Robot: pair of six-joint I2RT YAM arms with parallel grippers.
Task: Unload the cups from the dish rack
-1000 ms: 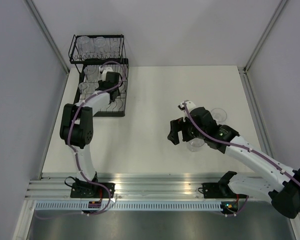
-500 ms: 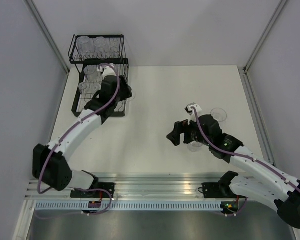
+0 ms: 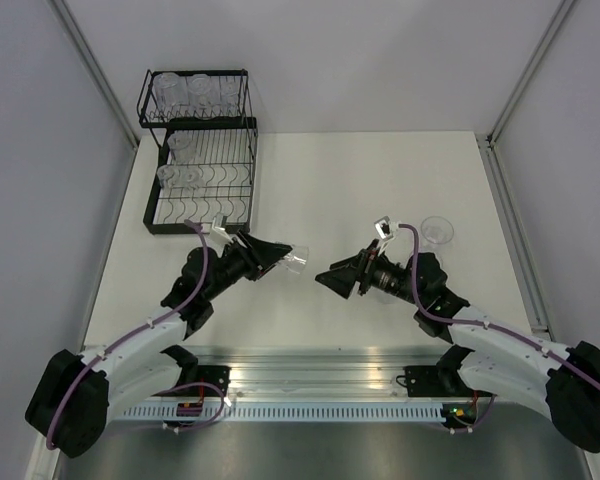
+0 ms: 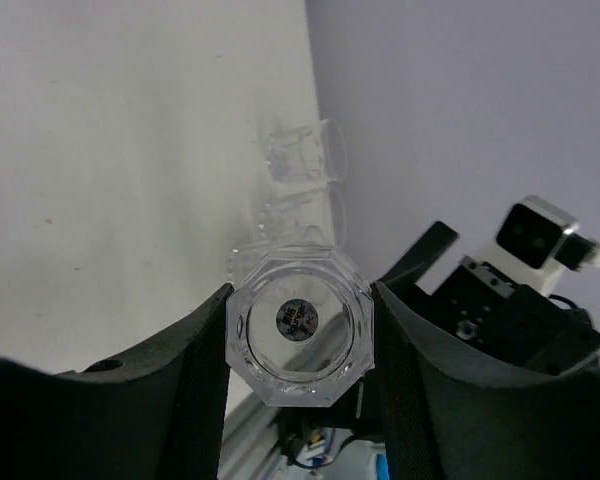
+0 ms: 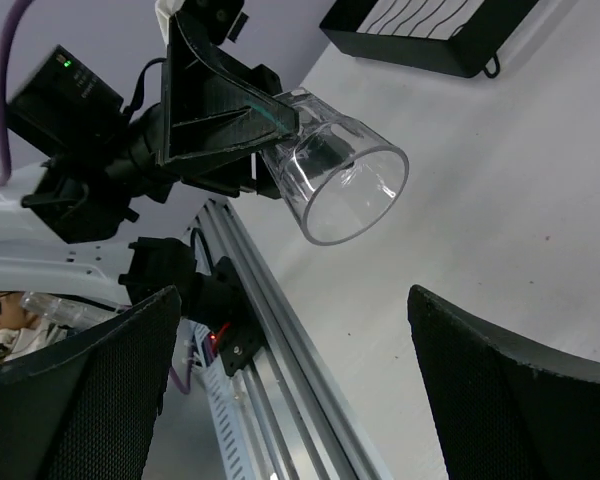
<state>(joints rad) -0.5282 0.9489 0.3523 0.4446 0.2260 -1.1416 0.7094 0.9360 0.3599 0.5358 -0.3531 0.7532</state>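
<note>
Cup (image 3: 299,262) is gripped at its base by left gripper (image 3: 284,258), mouth turned to 3 o'clock. Right gripper (image 3: 332,279) is spread wide, facing it. Other cups (image 3: 185,93) are seen in dish rack (image 3: 198,229) at 11 o'clock.

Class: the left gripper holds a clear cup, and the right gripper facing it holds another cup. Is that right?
No. The right gripper is open and empty, as the right wrist view shows; only the left gripper holds a cup.

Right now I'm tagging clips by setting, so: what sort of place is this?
Probably a robotics test cell, not a kitchen: plain grey partition walls enclose a white table, and an aluminium mounting rail runs along its near edge.
</note>
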